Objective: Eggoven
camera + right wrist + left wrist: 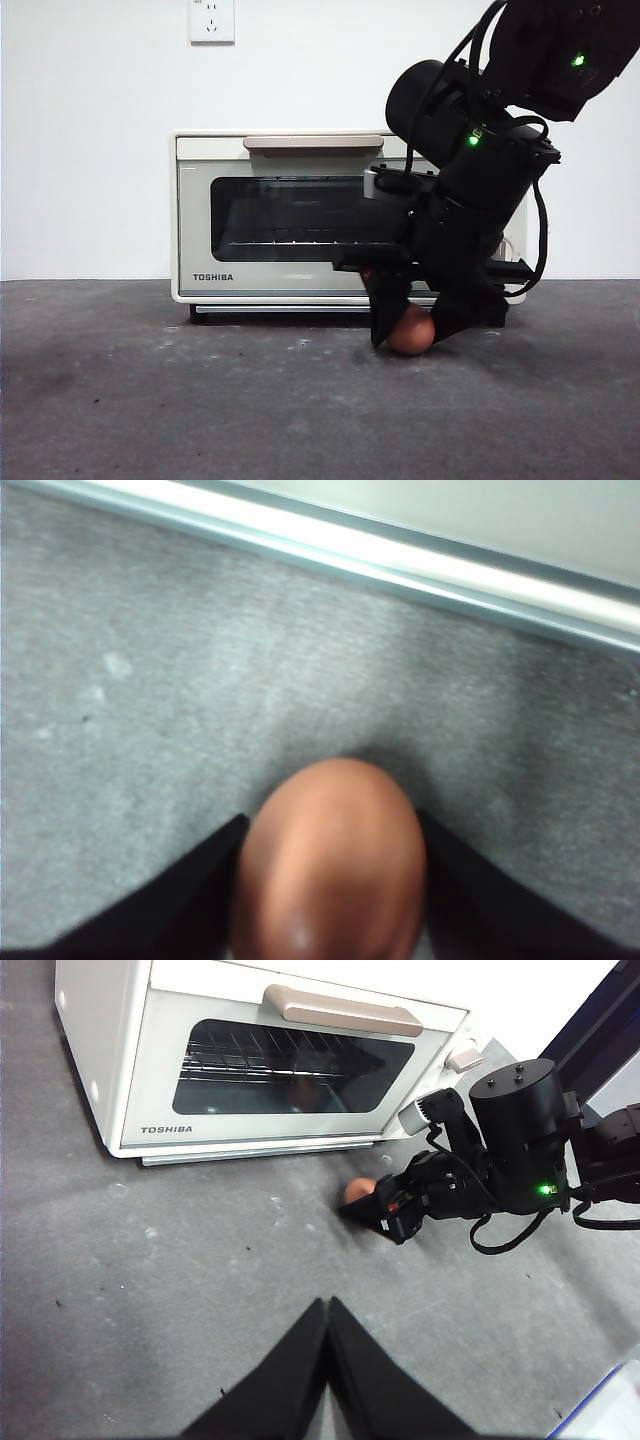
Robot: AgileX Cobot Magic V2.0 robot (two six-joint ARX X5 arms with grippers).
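The reddish-brown egg (411, 331) lies on the dark grey table just in front of the cream TOSHIBA oven (270, 215), near its right end. The oven door is closed. My right gripper (405, 335) reaches down to the table, its two jaws against both sides of the egg (330, 865). The left wrist view shows the egg (358, 1191) half hidden behind the right gripper (375, 1210), with the oven (290, 1070) behind. My left gripper (327, 1310) is shut and empty, held above the table well in front of the oven.
The oven's bottom edge (400, 560) runs close behind the egg. A white wall with a socket (211, 20) stands behind the oven. Grey table (150, 400) stretches in front and to the left. A white-blue object (610, 1410) lies at the table's edge.
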